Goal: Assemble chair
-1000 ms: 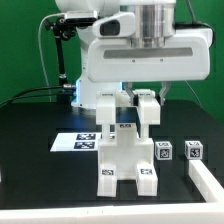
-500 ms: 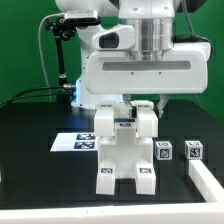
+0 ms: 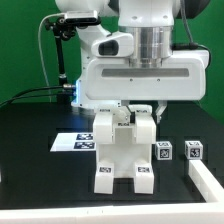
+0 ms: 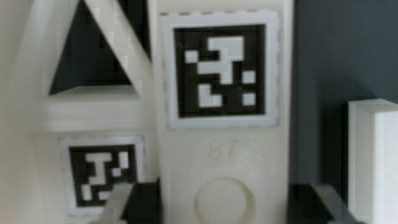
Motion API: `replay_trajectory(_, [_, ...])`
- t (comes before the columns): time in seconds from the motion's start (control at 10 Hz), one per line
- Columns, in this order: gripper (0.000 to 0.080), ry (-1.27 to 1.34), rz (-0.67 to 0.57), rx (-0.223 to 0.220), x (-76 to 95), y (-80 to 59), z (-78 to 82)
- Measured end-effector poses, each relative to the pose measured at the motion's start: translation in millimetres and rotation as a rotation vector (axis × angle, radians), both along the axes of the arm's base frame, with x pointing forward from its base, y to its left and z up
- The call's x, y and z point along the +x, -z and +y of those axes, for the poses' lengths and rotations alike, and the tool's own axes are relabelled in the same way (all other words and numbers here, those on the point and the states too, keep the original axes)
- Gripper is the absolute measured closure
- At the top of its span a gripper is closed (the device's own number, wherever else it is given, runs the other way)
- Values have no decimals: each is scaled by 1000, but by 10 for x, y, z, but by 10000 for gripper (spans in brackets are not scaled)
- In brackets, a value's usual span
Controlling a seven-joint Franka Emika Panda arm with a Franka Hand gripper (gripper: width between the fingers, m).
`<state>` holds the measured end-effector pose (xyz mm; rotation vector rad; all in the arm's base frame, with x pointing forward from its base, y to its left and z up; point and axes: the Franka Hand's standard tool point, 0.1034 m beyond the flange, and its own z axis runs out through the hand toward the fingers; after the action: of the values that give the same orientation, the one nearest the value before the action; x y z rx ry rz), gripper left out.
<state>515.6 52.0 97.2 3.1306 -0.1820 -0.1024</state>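
One partly built chair stands near the middle of your black table. It is upright on its blocky white legs, with two thick posts rising side by side and black-and-white tags on its faces. Your gripper hangs straight down over it and reaches in at the post toward the exterior view's right. From the wrist camera you can see that post filling the space between the dark finger pads. A pad lies against each side, so the claw is pinching the chair by that post. A large tag sits on the post's face, and a second tag shows on a lower panel beside it. Toward the exterior view's left, the marker board lies flat on the table, partly hidden behind the chair. Toward the exterior view's right, a small tagged cube sits near the chair and a second cube sits just beyond it. A white bar lies in front of those cubes.
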Motion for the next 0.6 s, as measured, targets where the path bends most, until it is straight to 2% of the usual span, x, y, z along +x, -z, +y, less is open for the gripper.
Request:
replay_trajectory(0.4, [508,-25,-33,-1,102,-4,-16])
replay_trajectory(0.5, [288,-30,-34,-1,108,-5,-17])
replay_trajectory(0.6, [288,-41,-35,-1,114,-6,-26])
